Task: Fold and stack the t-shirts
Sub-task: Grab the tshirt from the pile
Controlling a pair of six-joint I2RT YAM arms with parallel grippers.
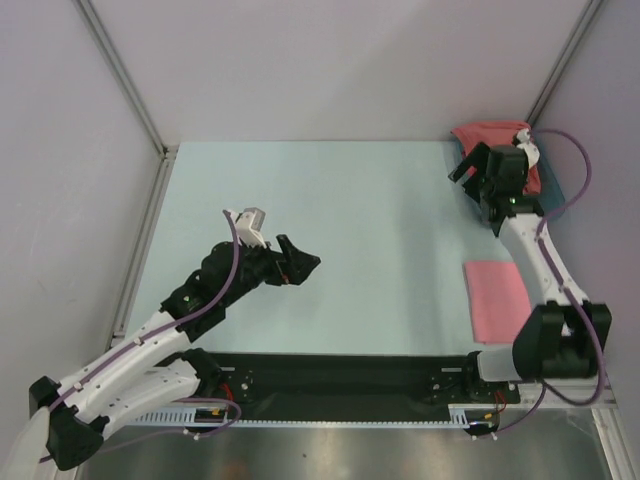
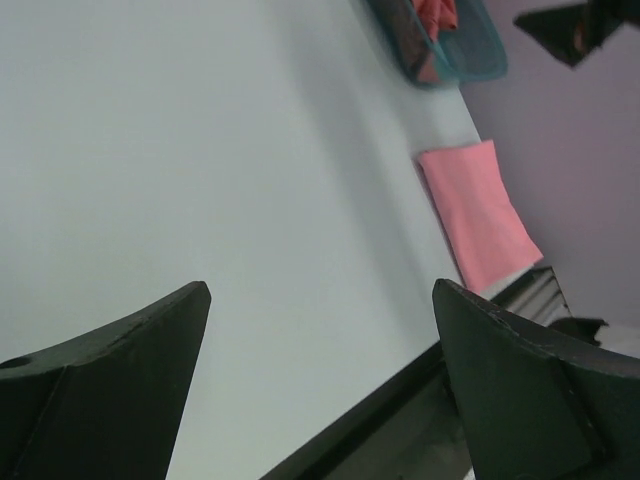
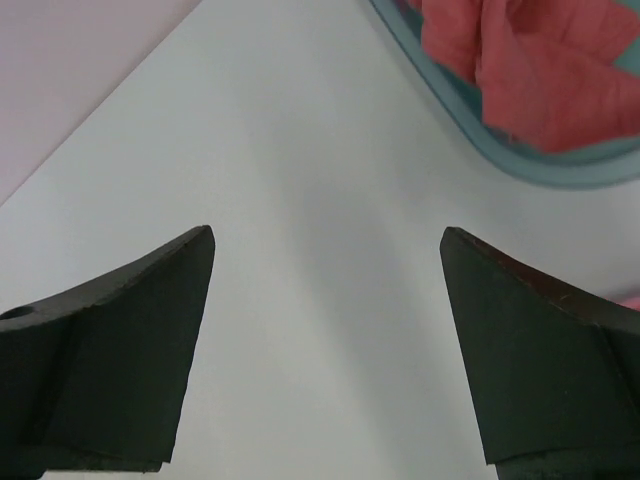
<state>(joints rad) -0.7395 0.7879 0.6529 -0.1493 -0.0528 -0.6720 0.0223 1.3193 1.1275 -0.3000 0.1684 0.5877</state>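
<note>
A folded pink t-shirt (image 1: 497, 298) (image 2: 480, 215) lies flat near the table's right front edge. A crumpled salmon-coral t-shirt (image 1: 485, 135) (image 3: 530, 60) fills the teal tub (image 1: 553, 188) (image 3: 485, 135) at the back right corner. My right gripper (image 1: 463, 178) (image 3: 327, 231) hovers just left of the tub, open, with only bare table between its fingers. My left gripper (image 1: 300, 262) (image 2: 321, 285) hangs over the middle of the table, open and empty, pointing toward the right side.
The pale green table (image 1: 330, 200) is walled by grey panels at the back and sides. A black rail (image 1: 340, 375) runs along the front edge between the arm bases. The tub (image 2: 470, 60) and the right gripper's fingers (image 2: 570, 30) show at the top of the left wrist view.
</note>
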